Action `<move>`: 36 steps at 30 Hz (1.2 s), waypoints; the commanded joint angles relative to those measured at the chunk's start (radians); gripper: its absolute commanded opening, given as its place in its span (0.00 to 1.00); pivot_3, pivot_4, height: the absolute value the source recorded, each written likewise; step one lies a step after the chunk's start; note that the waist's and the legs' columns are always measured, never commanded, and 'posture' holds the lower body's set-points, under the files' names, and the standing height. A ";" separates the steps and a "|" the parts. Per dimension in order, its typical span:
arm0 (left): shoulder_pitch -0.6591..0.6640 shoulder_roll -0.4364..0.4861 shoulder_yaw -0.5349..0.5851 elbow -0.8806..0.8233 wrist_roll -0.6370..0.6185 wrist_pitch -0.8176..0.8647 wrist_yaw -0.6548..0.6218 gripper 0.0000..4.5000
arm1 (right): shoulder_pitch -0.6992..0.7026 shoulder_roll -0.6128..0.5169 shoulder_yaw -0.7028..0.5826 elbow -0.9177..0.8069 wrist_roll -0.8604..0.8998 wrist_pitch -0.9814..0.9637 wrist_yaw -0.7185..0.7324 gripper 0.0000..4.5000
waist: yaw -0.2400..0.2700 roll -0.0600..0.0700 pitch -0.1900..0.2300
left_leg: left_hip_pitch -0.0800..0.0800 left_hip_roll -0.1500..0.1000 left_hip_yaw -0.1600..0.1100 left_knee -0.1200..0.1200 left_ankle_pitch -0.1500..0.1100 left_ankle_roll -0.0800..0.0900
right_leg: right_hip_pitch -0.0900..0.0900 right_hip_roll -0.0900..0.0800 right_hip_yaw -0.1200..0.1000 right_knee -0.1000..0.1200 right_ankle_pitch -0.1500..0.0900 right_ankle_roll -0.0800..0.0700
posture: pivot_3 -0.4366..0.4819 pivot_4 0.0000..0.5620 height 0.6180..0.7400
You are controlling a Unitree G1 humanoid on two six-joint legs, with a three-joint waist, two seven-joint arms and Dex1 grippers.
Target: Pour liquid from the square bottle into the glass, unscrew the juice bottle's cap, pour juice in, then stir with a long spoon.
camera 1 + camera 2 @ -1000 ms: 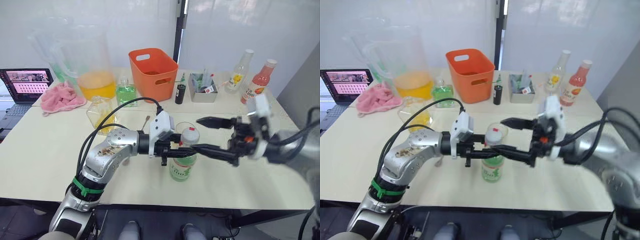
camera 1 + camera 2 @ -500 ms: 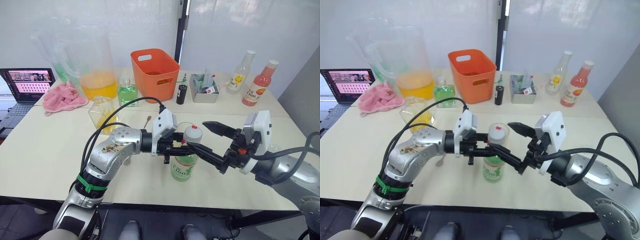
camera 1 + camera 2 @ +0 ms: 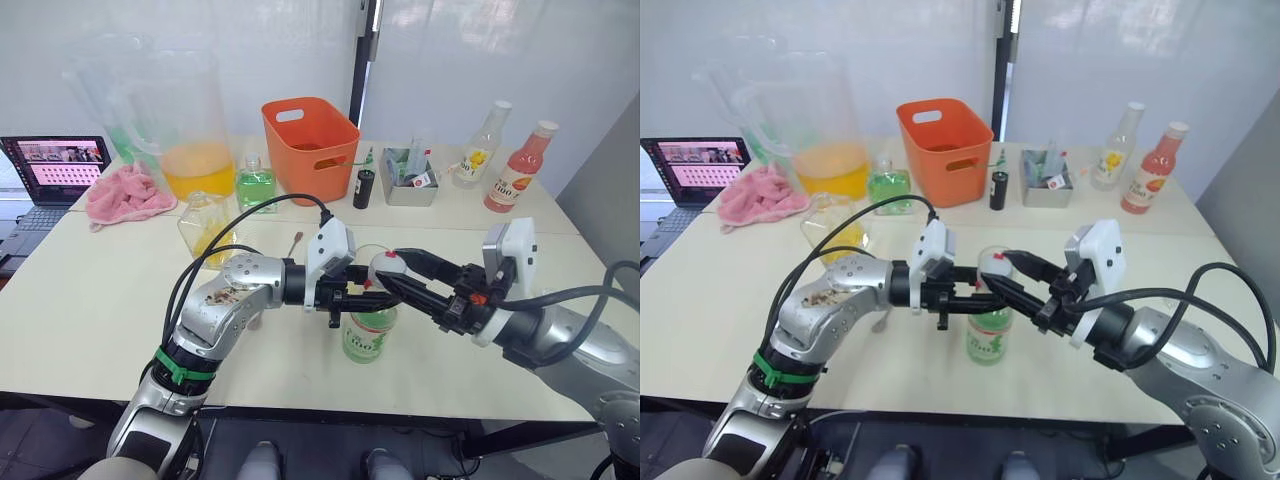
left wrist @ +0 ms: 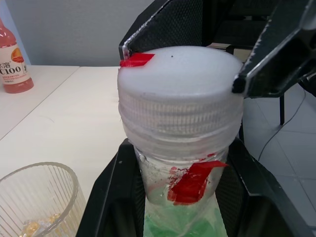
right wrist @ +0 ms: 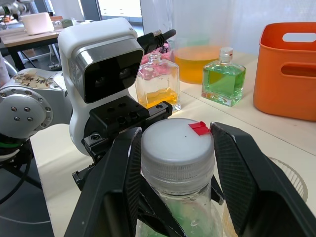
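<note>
The juice bottle (image 3: 368, 333) stands upright near the front middle of the surface (image 3: 90, 300), and we've got both arms meeting on it. Our left pincer (image 3: 352, 296) reaches in level from the left and is clamped around the bottle's neck just under the cap (image 5: 177, 143). Our right pincer (image 3: 1002, 271) comes in from the right, its two black fingers (image 5: 236, 170) straddling the cap, one on each side. They look to be touching or nearly so, but we can't tell if they're really gripping.

The glass (image 4: 35, 202) sits just behind the bottle, with a bit of yellowish stuff at the bottom. Further back left is the square bottle (image 5: 157, 86), holding yellow liquid. Behind that are the green square bottle (image 5: 224, 81) and the big pitcher (image 3: 185, 125) with orange liquid, then the orange bin (image 3: 308, 135). A pink bottle (image 3: 515, 175) is at the far right, well clear of the arms.
</note>
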 commanded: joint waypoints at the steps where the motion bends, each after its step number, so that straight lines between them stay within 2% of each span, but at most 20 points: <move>1: -0.016 -0.007 -0.017 -0.012 0.001 -0.003 -0.007 0.32 | -0.010 -0.029 0.025 0.013 -0.011 0.005 0.054 0.37 | 0.000 0.000 0.000 | 0.000 0.000 0.000 0.000 0.000 0.000 | 0.000 0.000 0.000 0.000 0.000 0.000 | 0.48 0.27 1.00; 12: -0.008 0.019 -0.004 -0.042 0.003 0.009 0.003 0.32 | -0.105 -0.072 0.091 0.137 -0.066 -0.005 0.266 0.37 | -0.007 0.000 0.000 | 0.001 0.000 0.000 0.000 0.000 0.000 | 0.000 0.000 0.000 0.000 0.000 0.000 | 0.48 0.27 1.00; 17: -0.007 0.024 0.000 -0.052 -0.001 0.016 0.006 0.32 | -0.166 -0.104 0.148 0.185 -0.131 -0.033 0.452 0.37 | -0.013 0.000 0.000 | 0.001 0.000 0.000 0.000 0.000 0.000 | 0.000 0.000 0.000 0.000 0.000 0.000 | 0.48 0.27 1.00; 19: -0.016 0.022 -0.004 -0.056 0.001 0.020 0.008 0.32 | -0.210 -0.124 0.175 0.280 -0.146 -0.052 0.617 0.37 | -0.014 0.000 0.000 | 0.001 0.000 0.000 0.000 0.000 0.000 | 0.000 0.000 0.000 0.000 0.000 0.000 | 0.48 0.27 1.00; 21: -0.021 0.020 -0.006 -0.057 0.002 0.022 0.009 0.32 | -0.233 -0.130 0.188 0.329 -0.161 -0.063 0.701 0.37 | -0.013 0.000 0.000 | 0.001 0.000 0.000 0.000 0.000 0.000 | 0.000 0.000 0.000 0.000 0.000 0.000 | 0.48 0.27 1.00; 25: -0.019 0.039 -0.005 -0.096 -0.007 0.044 0.003 0.32 | -0.440 -0.131 0.392 0.633 -0.409 -0.221 1.047 0.37 | -0.019 0.000 0.000 | 0.001 0.000 0.000 0.000 0.000 0.000 | 0.000 0.000 0.000 0.000 0.000 0.001 | 0.48 0.27 1.00; 30: -0.018 0.071 -0.001 -0.113 -0.010 0.052 -0.013 0.32 | -0.619 -0.055 0.475 0.869 -0.497 -0.299 1.285 0.37 | -0.024 0.000 0.000 | 0.003 0.001 0.000 -0.001 0.000 0.000 | 0.001 0.001 0.000 0.001 0.001 0.003 | 0.48 0.27 1.00; 33: -0.019 0.079 0.002 -0.116 -0.012 0.058 -0.014 0.32 | -0.675 -0.051 0.510 0.933 -0.485 -0.312 1.326 0.37 | -0.024 0.000 0.000 | 0.003 0.001 0.000 -0.002 0.000 0.000 | 0.000 0.002 0.000 0.001 0.003 0.006 | 0.48 0.27 1.00; 35: -0.020 0.080 0.002 -0.115 -0.013 0.059 -0.012 0.32 | -0.699 -0.055 0.517 0.948 -0.458 -0.298 1.326 0.60 | -0.024 0.000 0.000 | 0.003 0.001 0.000 -0.003 0.000 0.000 | 0.000 0.002 0.000 0.001 0.003 0.006 | 0.48 0.27 1.00; 36: -0.021 0.080 0.003 -0.114 -0.013 0.060 -0.011 0.32 | -0.707 -0.066 0.519 0.946 -0.439 -0.286 1.326 0.65 | -0.023 0.000 0.000 | 0.003 0.001 0.000 -0.003 0.000 0.000 | 0.000 0.002 0.000 0.001 0.003 0.006 | 0.48 0.27 1.00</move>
